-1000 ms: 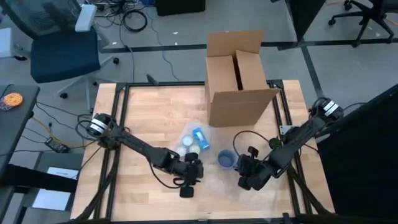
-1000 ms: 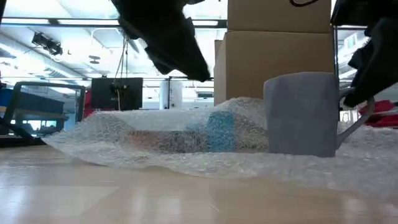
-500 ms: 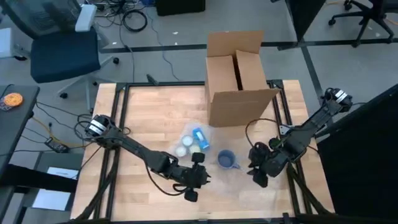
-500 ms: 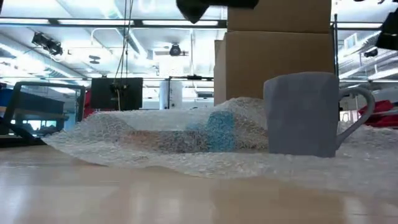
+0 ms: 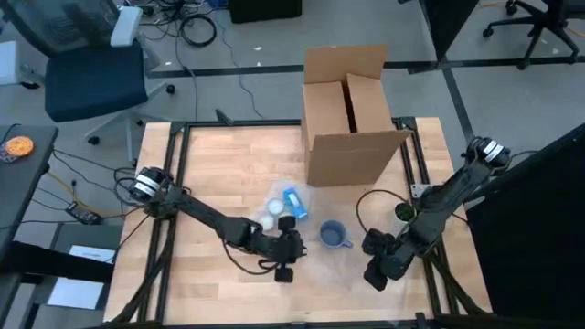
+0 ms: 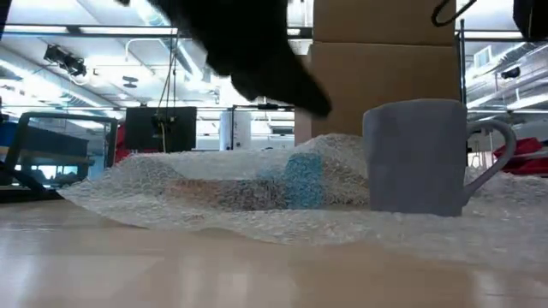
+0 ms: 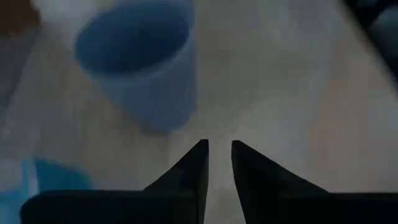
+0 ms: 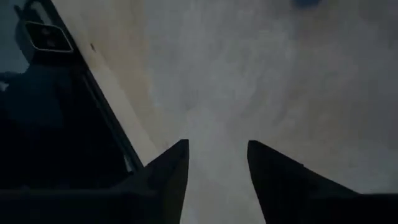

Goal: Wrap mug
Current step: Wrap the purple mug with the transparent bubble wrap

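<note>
Nearest the front edge of the table (image 5: 201,164), at about five o'clock from its centre, the right gripper (image 5: 377,274) hangs over the front corner of the bubble wrap (image 6: 214,192), its fingers a moderate way apart with nothing between them; half a second ago it sat farther back and nearer the right rail, so it has swung forward and inward. At six o'clock the left gripper (image 5: 284,266) hovers over the front margin of the sheet, just at eight o'clock from the mug (image 5: 333,235); its fingers are almost together, only a thin slit showing, and they hold nothing. It has drawn back a little toward the mug since half a second ago. The mug stands upright and bare on the wrap at about four o'clock from the table's centre, its handle pointing right, untouched by either arm. Farther back on the same sheet, near the centre, lie a pale blue object (image 5: 292,203) and a white object (image 5: 270,216). At one o'clock, the open cardboard box (image 5: 352,114) waits. The right arm closing on the near edge suggests the first fold over the mug is about to begin; no wrapping is done yet.
</note>
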Available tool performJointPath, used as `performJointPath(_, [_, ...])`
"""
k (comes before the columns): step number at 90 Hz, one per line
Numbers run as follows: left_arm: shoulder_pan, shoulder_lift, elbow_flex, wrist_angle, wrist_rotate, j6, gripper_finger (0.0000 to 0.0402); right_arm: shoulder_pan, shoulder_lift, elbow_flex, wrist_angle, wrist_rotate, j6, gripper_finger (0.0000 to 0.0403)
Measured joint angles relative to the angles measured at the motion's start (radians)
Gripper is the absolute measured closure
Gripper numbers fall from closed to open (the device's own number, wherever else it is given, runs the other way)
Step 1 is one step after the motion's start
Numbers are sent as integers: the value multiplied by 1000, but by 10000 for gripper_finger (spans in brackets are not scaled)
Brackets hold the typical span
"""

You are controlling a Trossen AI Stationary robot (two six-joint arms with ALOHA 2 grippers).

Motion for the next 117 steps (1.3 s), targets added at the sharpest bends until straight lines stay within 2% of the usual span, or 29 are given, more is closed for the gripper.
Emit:
performJointPath(13, [-6,58,2,36,64,26,384,0,24,0,38,-15,10,261])
performJointPath(35, [3,106,18,-32,65,-28,400,10,25,0,57,-6,9,261])
performJointPath(53, [-10,112,20,-195,65,-137,401,15,30,0,67,105,-27,261])
performJointPath(81, [-73,110,20,-216,61,-295,402,25,30,0,263,217,-188,264])
performJointPath(95, [-117,110,20,-232,64,-350,402,57,30,0,312,282,-211,294])
performJointPath(117, [-179,110,21,-262,51,-432,402,154,58,0,467,398,-219,380])
